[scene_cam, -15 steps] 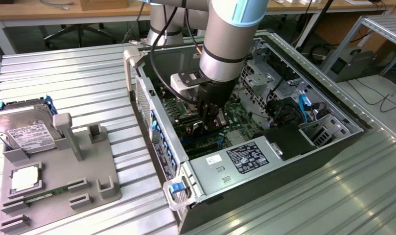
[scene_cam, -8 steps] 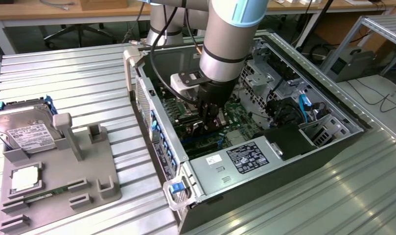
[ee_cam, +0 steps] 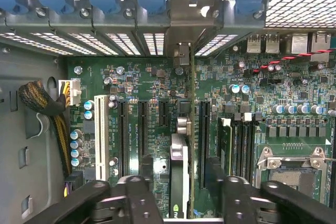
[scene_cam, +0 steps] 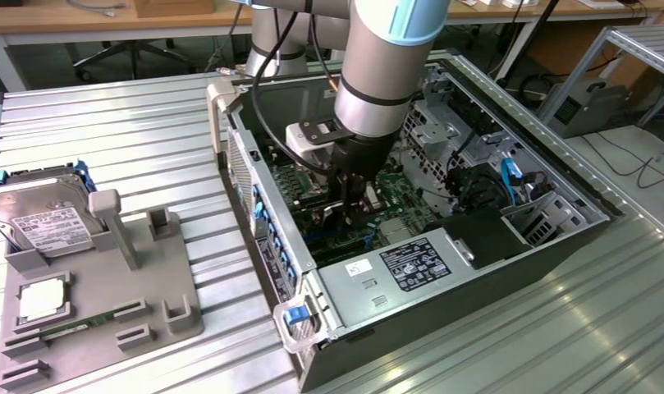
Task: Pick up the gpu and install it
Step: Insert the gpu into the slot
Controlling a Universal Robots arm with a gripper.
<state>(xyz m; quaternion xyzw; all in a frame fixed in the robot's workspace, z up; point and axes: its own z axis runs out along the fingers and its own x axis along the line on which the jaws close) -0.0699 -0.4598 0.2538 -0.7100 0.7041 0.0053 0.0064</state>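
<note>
Gpu [ee_cam: 179, 156], clamped edge-on in the hand [ee_cam: 181, 192], sits just above the motherboard [ee_cam: 157, 90] and its long black slots; seating likely needs it kept upright, slot-parallel, pressed evenly.

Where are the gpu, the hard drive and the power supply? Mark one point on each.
gpu [ee_cam: 179, 167]: wrist view, on its silver edge.
hard drive [scene_cam: 47, 228]: exterior view, on its white label.
power supply [scene_cam: 417, 264]: exterior view, on its printed label.
</note>
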